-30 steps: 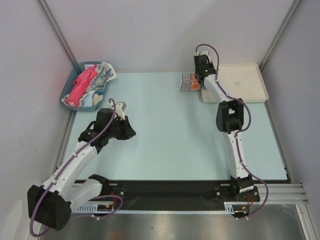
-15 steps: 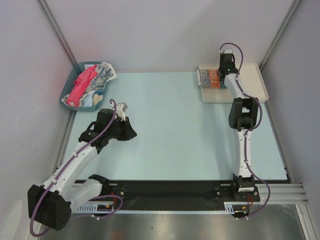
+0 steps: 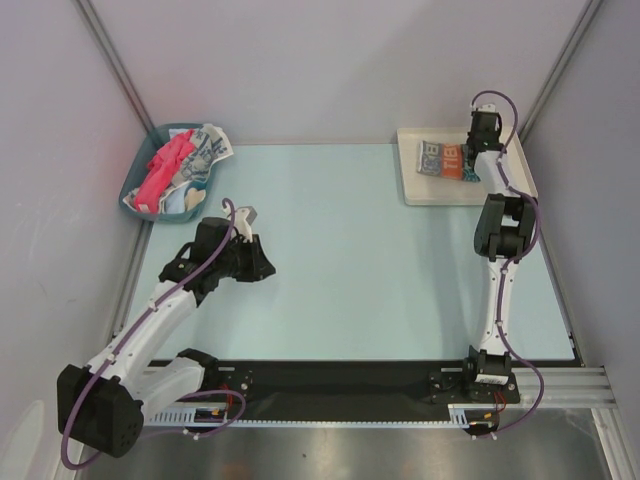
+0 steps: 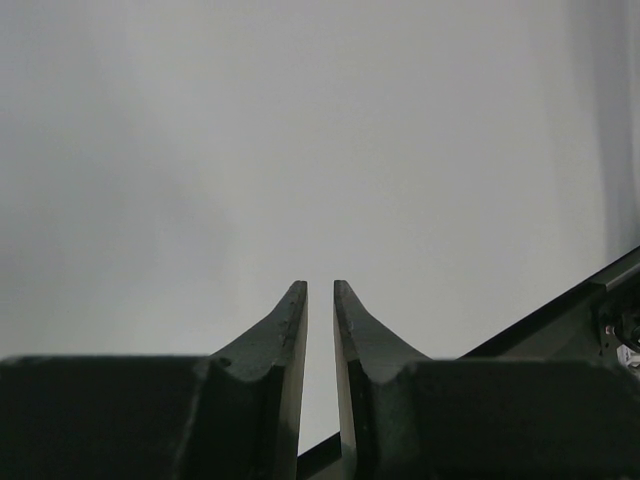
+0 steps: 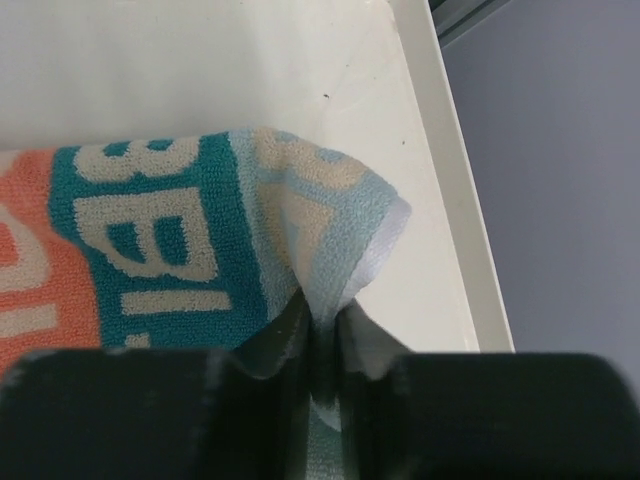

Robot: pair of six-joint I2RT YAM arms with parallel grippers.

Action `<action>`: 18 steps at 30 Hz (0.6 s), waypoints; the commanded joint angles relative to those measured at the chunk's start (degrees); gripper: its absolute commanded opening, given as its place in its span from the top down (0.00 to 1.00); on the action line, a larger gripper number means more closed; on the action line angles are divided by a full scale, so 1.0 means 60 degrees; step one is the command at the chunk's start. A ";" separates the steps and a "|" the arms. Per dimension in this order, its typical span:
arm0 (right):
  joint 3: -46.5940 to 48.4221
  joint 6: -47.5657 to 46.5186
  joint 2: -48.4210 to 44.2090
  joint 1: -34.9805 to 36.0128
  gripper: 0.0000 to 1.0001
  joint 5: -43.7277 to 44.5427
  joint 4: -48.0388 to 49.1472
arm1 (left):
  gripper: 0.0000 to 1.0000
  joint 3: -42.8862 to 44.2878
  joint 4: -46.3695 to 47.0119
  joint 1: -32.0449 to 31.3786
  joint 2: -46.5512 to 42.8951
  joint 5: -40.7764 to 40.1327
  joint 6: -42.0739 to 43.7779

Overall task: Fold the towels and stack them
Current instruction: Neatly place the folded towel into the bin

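The teal, white and orange lettered towel (image 3: pixel 444 160) lies folded on the white tray (image 3: pixel 450 194) at the back right. My right gripper (image 3: pixel 472 158) reaches over the tray and is shut on that towel's pale corner (image 5: pixel 345 250), the cloth pinched between its jaws (image 5: pixel 322 325). More towels fill the teal bin (image 3: pixel 137 178) at the back left: a red-pink one (image 3: pixel 165 165), a blue-and-white patterned one (image 3: pixel 207 148) and a pale blue one (image 3: pixel 181 203). My left gripper (image 3: pixel 263 268) hovers over the mat near the bin, slightly open (image 4: pixel 320 292) and holding nothing.
The pale blue mat (image 3: pixel 350 260) covers the table between the arms. Grey walls close in the back and both sides. The tray's raised rim (image 5: pixel 455 170) runs just right of the held corner.
My right arm has swung right, carrying the lettered towel from the mat's edge onto the white tray. The left arm has stayed in place.
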 commanded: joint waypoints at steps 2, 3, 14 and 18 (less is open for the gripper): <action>0.0502 0.0080 -0.0086 -0.0087 0.59 -0.0200 0.0391 | 0.78 -0.0031 0.0273 -0.0073 0.0030 0.0185 0.0200; 0.0516 0.0167 -0.0100 -0.0087 0.49 -0.0214 0.0362 | 0.77 -0.0045 0.0259 -0.0073 0.0016 0.0171 0.0200; 0.0946 0.2538 -0.2177 0.0337 0.04 -0.1106 -0.1630 | 0.71 0.0174 0.0274 -0.0073 -0.0482 -0.0501 -0.0121; -0.1908 0.3433 -0.4315 0.1463 0.03 -0.1707 -0.1163 | 0.66 0.1472 0.0580 -0.0073 -0.0061 -0.1745 -0.0955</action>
